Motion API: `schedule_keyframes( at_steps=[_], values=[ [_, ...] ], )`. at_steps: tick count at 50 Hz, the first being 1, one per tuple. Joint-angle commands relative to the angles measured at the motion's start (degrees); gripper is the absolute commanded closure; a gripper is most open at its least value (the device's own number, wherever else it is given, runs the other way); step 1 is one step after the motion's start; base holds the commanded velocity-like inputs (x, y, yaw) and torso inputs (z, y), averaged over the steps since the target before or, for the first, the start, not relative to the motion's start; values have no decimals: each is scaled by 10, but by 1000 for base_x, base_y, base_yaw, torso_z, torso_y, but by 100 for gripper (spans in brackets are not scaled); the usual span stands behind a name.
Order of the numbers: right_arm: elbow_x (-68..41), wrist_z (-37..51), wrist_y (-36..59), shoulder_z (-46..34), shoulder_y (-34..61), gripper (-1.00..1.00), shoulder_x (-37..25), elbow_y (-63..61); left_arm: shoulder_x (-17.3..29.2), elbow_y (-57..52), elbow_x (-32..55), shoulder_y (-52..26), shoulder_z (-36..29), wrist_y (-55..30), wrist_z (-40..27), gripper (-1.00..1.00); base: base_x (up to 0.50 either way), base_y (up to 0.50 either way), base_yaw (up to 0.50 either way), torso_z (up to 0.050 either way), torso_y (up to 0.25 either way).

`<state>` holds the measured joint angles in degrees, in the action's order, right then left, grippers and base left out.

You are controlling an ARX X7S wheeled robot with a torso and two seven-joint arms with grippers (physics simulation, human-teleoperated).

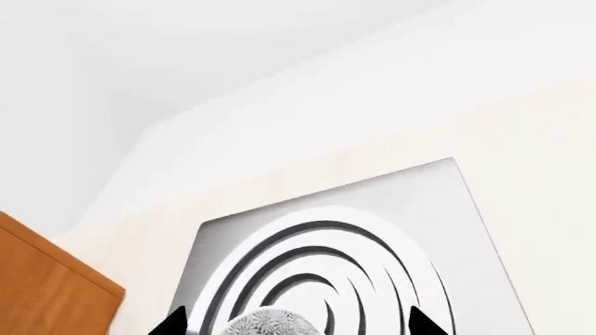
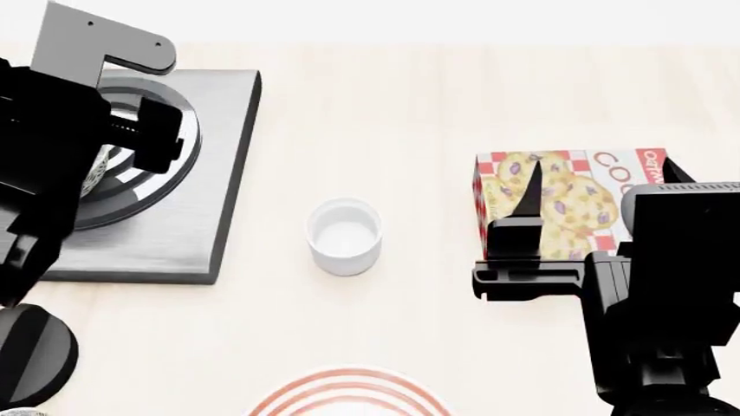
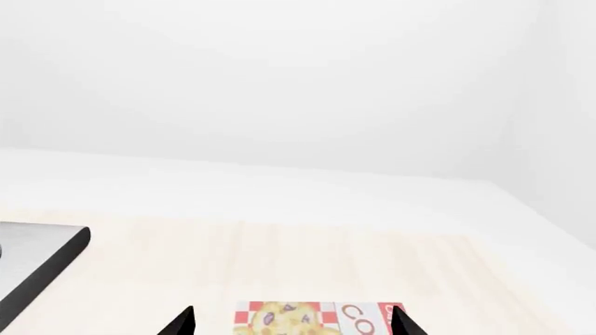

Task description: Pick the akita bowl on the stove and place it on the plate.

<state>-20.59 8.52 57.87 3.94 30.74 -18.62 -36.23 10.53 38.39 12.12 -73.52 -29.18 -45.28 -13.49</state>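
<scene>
**Entry: bowl pickup from stove, approach stage**

Progress: Judged early. The bowl (image 1: 270, 324) had not been lifted; it sat on the burner rings of the stove (image 2: 220, 173). The plate (image 2: 347, 394) lay bare at the near edge of the tabletop (image 2: 405, 104), well apart from the stove. Grasp, lift, carry and set-down all appeared to remain.

Left gripper (image 1: 298, 322): Positioned over the stove. In the left wrist view its two dark fingertips (image 1: 172, 322) stood spread wide, with the speckled bowl rim showing between them, nearer one tip than the other. No contact with the bowl could be made out. In the head view the arm hid most of the bowl; only a speckled sliver showed.

Right gripper (image 3: 290, 321): Held idle above the cookie box (image 2: 567, 204), fingers apart, gripping nothing.

Other items: a small plain white cup (image 2: 343, 236) on the tabletop between stove and box; a round black knob (image 2: 35, 355) near the stove's front corner; a wooden panel (image 1: 47, 279) beside the tabletop.
</scene>
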Motion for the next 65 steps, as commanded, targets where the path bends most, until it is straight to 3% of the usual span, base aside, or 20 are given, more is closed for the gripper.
schedule_keyframes(
  at_steps=[1, 65],
  values=[
    [6, -9, 4, 13, 2, -100, 9, -2, -7, 2, -12, 12, 5, 2, 7, -100, 0, 0, 0, 0, 0],
    [-6, 2, -4, 8, -2, -100, 3, 2, -2, 22, -7, 35, -1, -27, -18, -100, 0, 0, 0, 0, 0]
  ],
)
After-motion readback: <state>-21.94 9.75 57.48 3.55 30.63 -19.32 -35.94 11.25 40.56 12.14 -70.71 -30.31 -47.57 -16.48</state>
